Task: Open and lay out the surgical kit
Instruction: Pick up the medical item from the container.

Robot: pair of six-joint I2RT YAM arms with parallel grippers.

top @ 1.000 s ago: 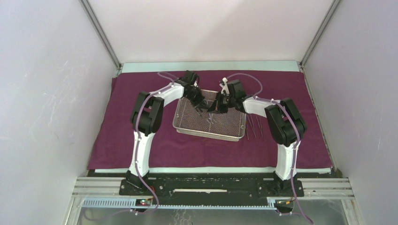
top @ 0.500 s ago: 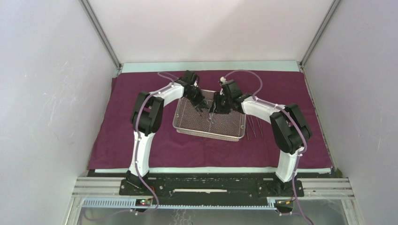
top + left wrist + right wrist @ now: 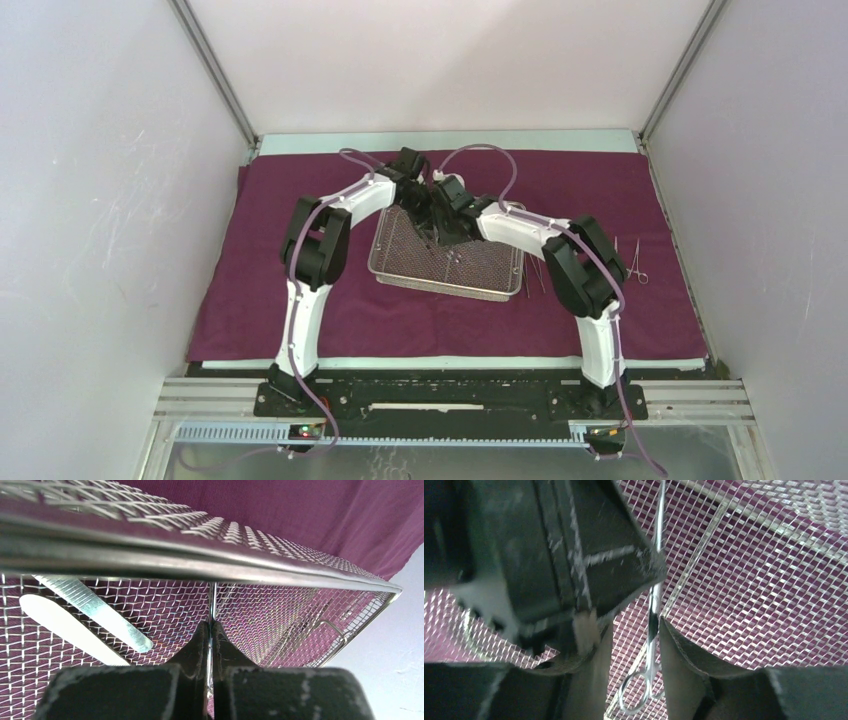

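**A:** Top view. The large maroon-purple cloth wrap [image 3: 300, 290] lies spread flat, with the shallow silver wire-mesh tray [image 3: 470, 278] on it mid-table. The left gripper [image 3: 424, 218] and right gripper [image 3: 448, 222] are nose to nose over the tray's far half. A few thin steel tools [image 3: 628, 262] lie out on the cloth to the right.

**B:** Left wrist view. The left gripper is pinched together on a thin steel ring-handled instrument [image 3: 211, 599], low inside the tray. Flat steel tweezers [image 3: 95, 612] rest on the mesh beside it.

**A:** Right wrist view. The right gripper's fingers are apart, straddling that instrument's shank (contact I cannot tell), with the rings hanging below.

**B:** It reads as a handover. The right should close squarely above the rings before the left lets go, or the instrument drops back onto the mesh.
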